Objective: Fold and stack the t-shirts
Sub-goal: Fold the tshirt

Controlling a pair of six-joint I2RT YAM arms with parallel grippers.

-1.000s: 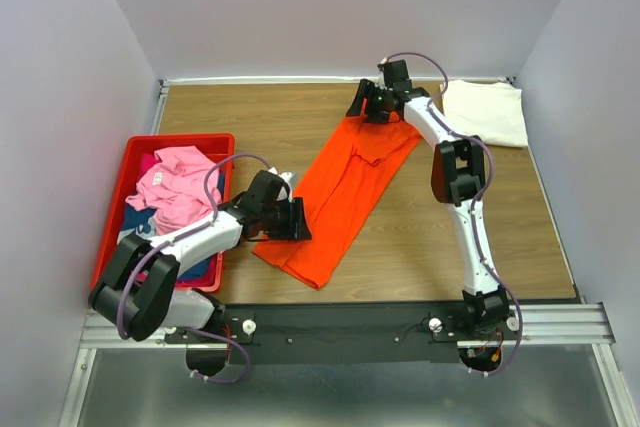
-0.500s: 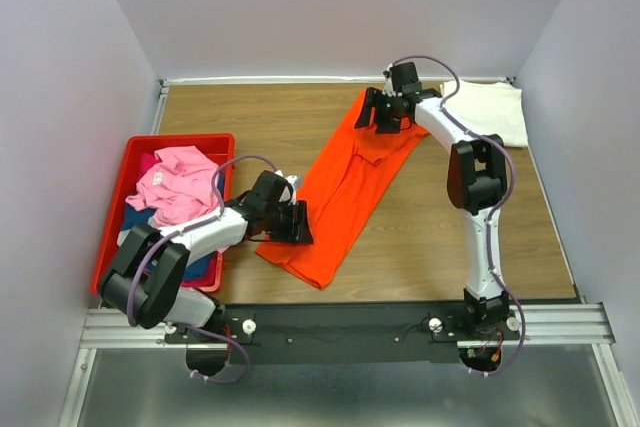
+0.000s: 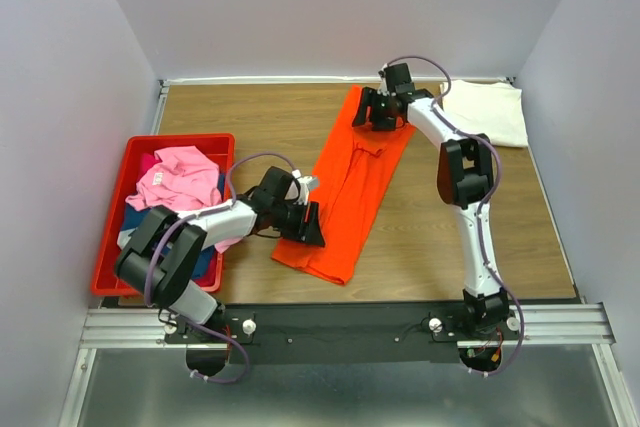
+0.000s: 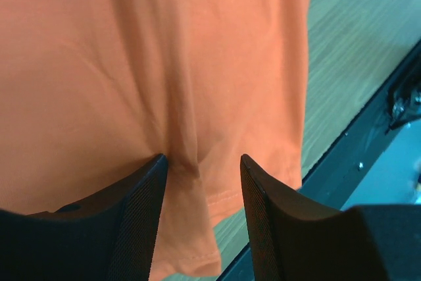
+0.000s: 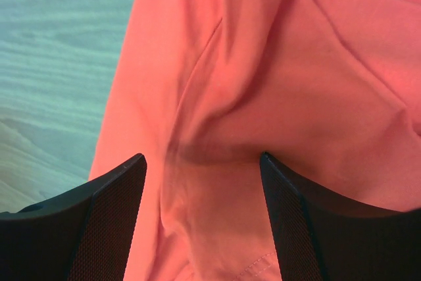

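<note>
The bright orange t-shirt (image 3: 350, 187) lies on the wooden table as a long narrow strip, running from the back middle to the front. My left gripper (image 3: 310, 230) is low over its near end. In the left wrist view its jaws (image 4: 202, 159) stand apart, with a pucker of orange cloth (image 4: 131, 44) beside the left finger. My right gripper (image 3: 366, 115) is at the far end. Its jaws (image 5: 202, 159) are wide apart over wrinkled orange cloth (image 5: 296, 64). A folded cream-white t-shirt (image 3: 487, 112) lies at the back right.
A red plastic bin (image 3: 180, 139) stands at the left edge and holds a crumpled pink t-shirt (image 3: 180, 182) over dark blue cloth (image 3: 132, 219). The black front rail (image 4: 368, 156) runs just beyond the orange hem.
Both grippers moved right across the orange shirt, the left one furthest. The shirt's near end has shifted right, so it is now a straighter strip.
</note>
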